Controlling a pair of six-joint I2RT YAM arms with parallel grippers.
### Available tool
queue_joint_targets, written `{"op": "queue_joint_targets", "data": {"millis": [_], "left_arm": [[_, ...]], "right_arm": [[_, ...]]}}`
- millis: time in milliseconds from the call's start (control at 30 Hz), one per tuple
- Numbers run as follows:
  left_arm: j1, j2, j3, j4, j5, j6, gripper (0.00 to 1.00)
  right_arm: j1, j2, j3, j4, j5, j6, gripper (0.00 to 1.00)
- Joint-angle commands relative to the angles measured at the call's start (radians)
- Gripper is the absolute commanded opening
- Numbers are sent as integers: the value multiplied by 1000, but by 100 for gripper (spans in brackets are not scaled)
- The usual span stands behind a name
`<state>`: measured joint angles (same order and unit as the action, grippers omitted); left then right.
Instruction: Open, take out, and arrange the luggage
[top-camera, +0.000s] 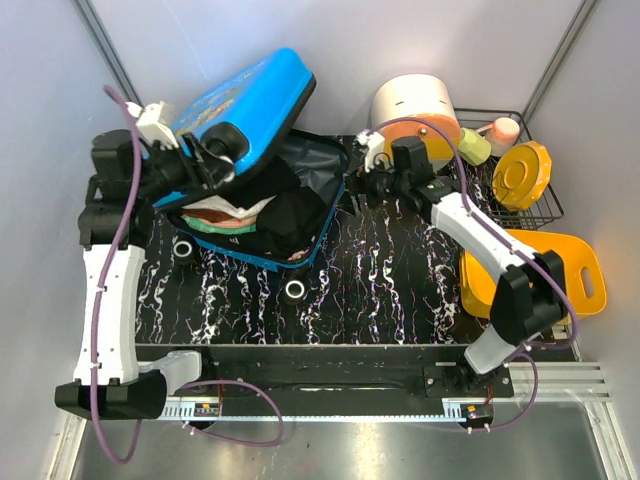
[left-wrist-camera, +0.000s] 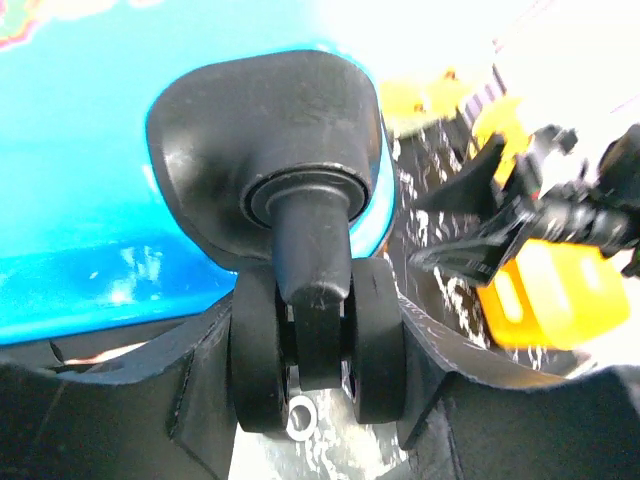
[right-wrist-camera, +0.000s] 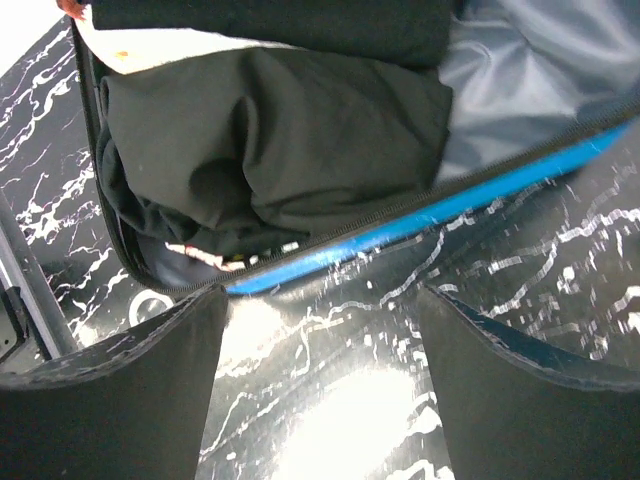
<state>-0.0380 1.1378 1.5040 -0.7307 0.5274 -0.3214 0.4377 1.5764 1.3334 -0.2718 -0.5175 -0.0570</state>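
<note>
The bright-blue luggage lies open at the back left of the mat. Its lid (top-camera: 250, 95) is raised and tilted, and its lower half (top-camera: 322, 205) holds black clothing (top-camera: 285, 215) and a green and white item. My left gripper (top-camera: 222, 150) is shut on a black double wheel (left-wrist-camera: 310, 330) of the lid (left-wrist-camera: 90, 150), one finger on each side of it. My right gripper (top-camera: 358, 183) is open and empty, low over the mat beside the lower half's blue zip rim (right-wrist-camera: 420, 210). Black clothes (right-wrist-camera: 270, 140) and grey lining (right-wrist-camera: 530, 70) show just beyond it.
A white-and-orange round box (top-camera: 415, 105) stands at the back. A wire basket (top-camera: 545, 205) at the back right holds a yellow lid (top-camera: 522, 175) and small pink and green items. A yellow basin (top-camera: 540, 270) lies at the right. Walls close in at the left, back and right.
</note>
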Motion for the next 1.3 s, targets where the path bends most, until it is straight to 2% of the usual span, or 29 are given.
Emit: {"op": "queue_joint_targets", "data": {"millis": [0, 33, 200, 333, 433, 600, 733, 867, 1033, 1067, 1100, 1267], "left_arm": [[145, -26, 101, 287, 88, -93, 0], [197, -27, 104, 301, 89, -111, 0], [322, -10, 116, 330, 30, -126, 0], [470, 16, 104, 382, 5, -240, 0], [538, 27, 84, 413, 3, -300, 0], [593, 20, 44, 433, -47, -320, 0], [653, -1, 15, 442, -107, -303, 0], [696, -22, -11, 404, -165, -265, 0], [759, -58, -11, 318, -276, -194, 0], [765, -62, -16, 314, -282, -188, 0], [773, -73, -22, 313, -280, -177, 0], [788, -87, -62, 307, -320, -162, 0]], "right_arm": [[76, 121, 151, 23, -52, -70, 87], [103, 144, 177, 4, -50, -87, 87], [154, 302, 301, -58, -12, -136, 82], [159, 396, 363, -107, 65, -159, 78], [159, 450, 394, -179, 155, -216, 74], [147, 508, 383, -242, 422, -325, 67], [102, 517, 380, -244, 478, -320, 64], [56, 531, 452, -244, 473, -302, 64], [29, 559, 552, -251, 468, -281, 67], [24, 559, 575, -254, 468, -271, 70], [24, 553, 582, -257, 467, -261, 79], [15, 495, 602, -314, 413, -37, 90]]}}
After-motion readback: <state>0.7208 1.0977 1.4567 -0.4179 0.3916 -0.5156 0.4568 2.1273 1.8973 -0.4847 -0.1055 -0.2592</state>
